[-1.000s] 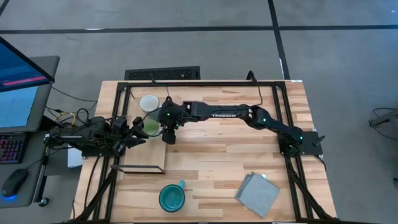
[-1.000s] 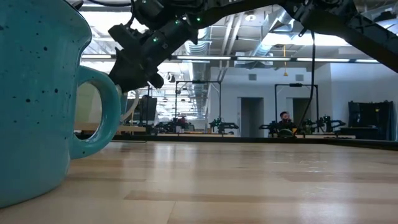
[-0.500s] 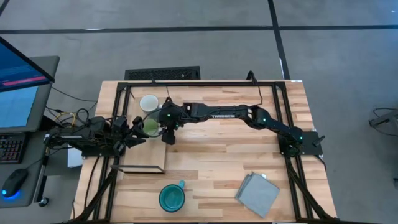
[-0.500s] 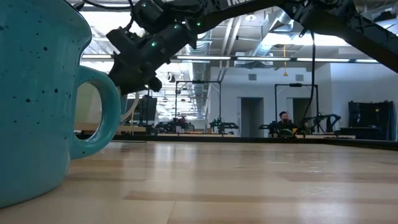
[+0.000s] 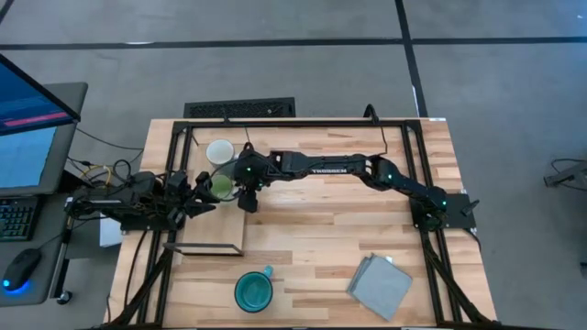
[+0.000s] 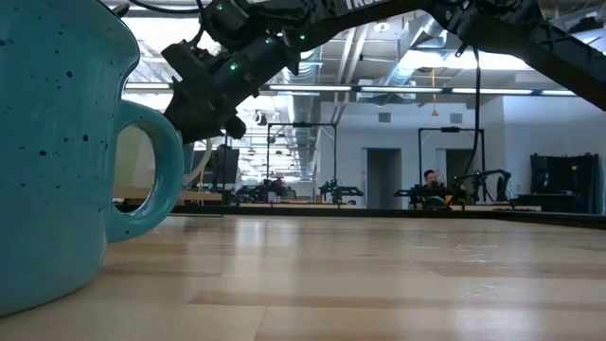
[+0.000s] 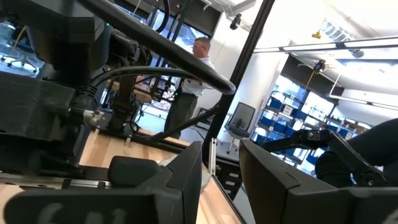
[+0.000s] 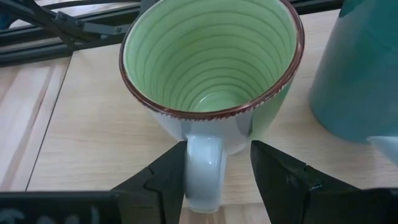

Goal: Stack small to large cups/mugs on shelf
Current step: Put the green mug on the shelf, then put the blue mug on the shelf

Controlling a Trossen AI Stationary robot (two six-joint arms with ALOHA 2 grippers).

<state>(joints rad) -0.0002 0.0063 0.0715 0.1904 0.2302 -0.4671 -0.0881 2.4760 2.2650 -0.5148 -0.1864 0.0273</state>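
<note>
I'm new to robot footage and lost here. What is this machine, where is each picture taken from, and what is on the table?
Two dark robot arms work at a wooden table. One camera looks straight down, one sits at tabletop height, one rides on each wrist. The right gripper has its open fingers either side of the light-green mug's handle, not yet closed. The left gripper waits at the table's left edge, open. Also there: a white mug, a teal mug, a pale shelf board and a grey cloth.
</note>
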